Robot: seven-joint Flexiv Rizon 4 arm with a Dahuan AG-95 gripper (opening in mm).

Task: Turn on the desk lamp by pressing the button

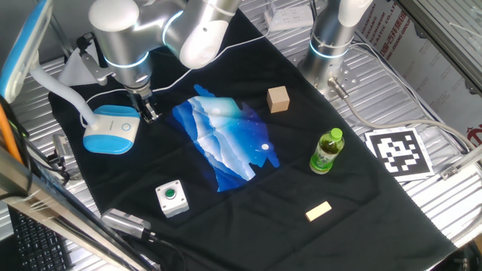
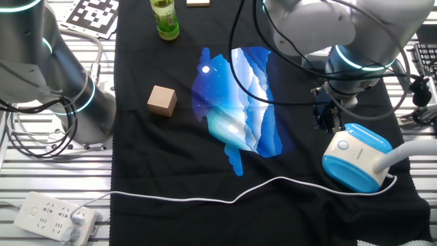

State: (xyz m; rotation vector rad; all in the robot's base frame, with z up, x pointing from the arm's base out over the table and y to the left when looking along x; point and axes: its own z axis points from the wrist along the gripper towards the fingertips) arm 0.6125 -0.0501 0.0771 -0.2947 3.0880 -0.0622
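The desk lamp's light-blue and white base point(image 1: 111, 129) lies at the left of the black cloth, and its white neck point(image 1: 59, 90) bends up to the left. It also shows in the other fixed view point(image 2: 356, 158). The small round button point(image 1: 126, 126) sits on the white top face point(image 2: 344, 145). My gripper point(image 1: 148, 110) hangs just to the right of the base, fingertips low near the cloth, beside the button end point(image 2: 328, 117). The dark fingers show against the cloth, closed together. The lamp's head is not clearly in view.
A green push-button on a white box point(image 1: 171, 197) stands near the front. A blue-white patch point(image 1: 222, 139) lies mid-cloth, with a wooden cube point(image 1: 278, 98), a green bottle point(image 1: 327, 150) and a pale block point(image 1: 318, 211) to the right. A white cable point(image 2: 205, 198) runs to a power strip point(image 2: 51, 219).
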